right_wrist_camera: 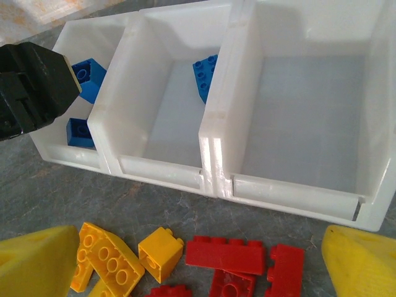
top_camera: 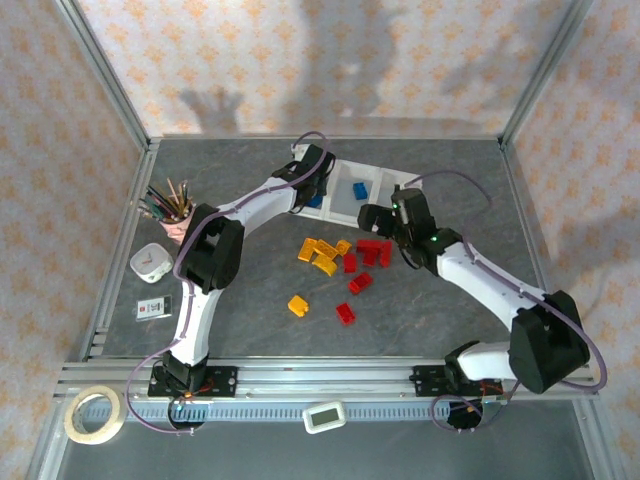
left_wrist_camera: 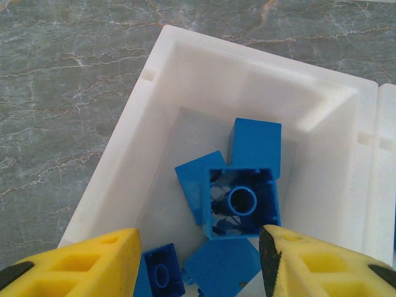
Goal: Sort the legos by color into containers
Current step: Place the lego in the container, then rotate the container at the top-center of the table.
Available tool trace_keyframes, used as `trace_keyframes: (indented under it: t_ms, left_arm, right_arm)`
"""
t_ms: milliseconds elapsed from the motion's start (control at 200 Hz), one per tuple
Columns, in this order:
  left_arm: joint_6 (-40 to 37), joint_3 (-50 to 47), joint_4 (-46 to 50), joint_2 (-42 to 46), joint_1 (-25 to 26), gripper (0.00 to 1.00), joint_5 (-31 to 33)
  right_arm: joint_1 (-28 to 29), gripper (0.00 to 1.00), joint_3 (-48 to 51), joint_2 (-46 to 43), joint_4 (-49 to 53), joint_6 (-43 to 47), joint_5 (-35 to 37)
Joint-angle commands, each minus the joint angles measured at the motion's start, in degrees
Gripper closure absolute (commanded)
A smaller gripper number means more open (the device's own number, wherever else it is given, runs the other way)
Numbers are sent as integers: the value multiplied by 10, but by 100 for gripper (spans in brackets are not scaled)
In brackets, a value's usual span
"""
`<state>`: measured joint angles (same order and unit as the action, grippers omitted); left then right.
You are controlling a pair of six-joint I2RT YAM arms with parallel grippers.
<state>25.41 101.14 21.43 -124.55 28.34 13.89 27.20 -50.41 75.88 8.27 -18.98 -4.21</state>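
Legos, nearest: a lone yellow lego (top_camera: pixel 298 305) and a lone red lego (top_camera: pixel 346 313), apart from each other, about mid-worktop (top_camera: pixel 250 335), on the near side of the rest.
Next out: a second red brick (top_camera: pixel 361 283) on its own, just beyond that pair.
Left edge, near: small card (top_camera: pixel 150 308) lying flat; white box (top_camera: pixel 150 263) just beyond it.
Yellow cluster (right_wrist_camera: pixel 105 260): several yellow bricks bunched and touching, some with hollow undersides showing; a small yellow cube (right_wrist_camera: pixel 159 250) at its right side.
Red cluster (right_wrist_camera: pixel 226 255): red bricks bunched just right of the yellows, on the near side of the tray.
Right gripper (right_wrist_camera: pixel 201 247): hovers over the two clusters, jaws wide apart, nothing between them; one yellow finger (right_wrist_camera: pixel 37 263) at each side of the wrist view.
Left edge, farther: pink cup (top_camera: pixel 178 228) of pencils, upright.
Tray (right_wrist_camera: pixel 173 167): three white compartments in a row, toward the far edge of the worktop, about midway along it.
Left compartment: blue legos (left_wrist_camera: pixel 257 139), about five, heaped and tilted; one, the hollow brick (left_wrist_camera: pixel 241 201), has its open underside facing up.
Left gripper (left_wrist_camera: pixel 201 253): above the left compartment, jaws apart, clamped on nothing. The hollow brick sits just beyond the fingertips; cannot tell whether the right finger touches its corner.
Middle compartment: a single blue brick (right_wrist_camera: pixel 207 77) against the wall shared with the right compartment.
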Motion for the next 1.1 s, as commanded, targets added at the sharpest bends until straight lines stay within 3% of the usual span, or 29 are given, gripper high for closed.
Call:
trace_keyframes:
  t_ms: [0,230,696,871,1096]
  left_arm:
    - [-7,-23,-9,59,-8,45,-2]
    - [-15,-87,-58,123,-41,43,-17]
    - [-26,-70,-105,30,-98,43,-179]
    - [-14,-95,-93,32,-97,51,-232]
    - [34,-226,-168,113,-88,61,-312]
  right_arm:
    - [-1,0,-37,28,9,14,20]
    - [0,3,-128,119,26,16,43]
    - [10,20,-287,264,87,5,102]
    - [9,29,-327,298,110,17,119]
    - [5,37,-379,348,147,20,134]
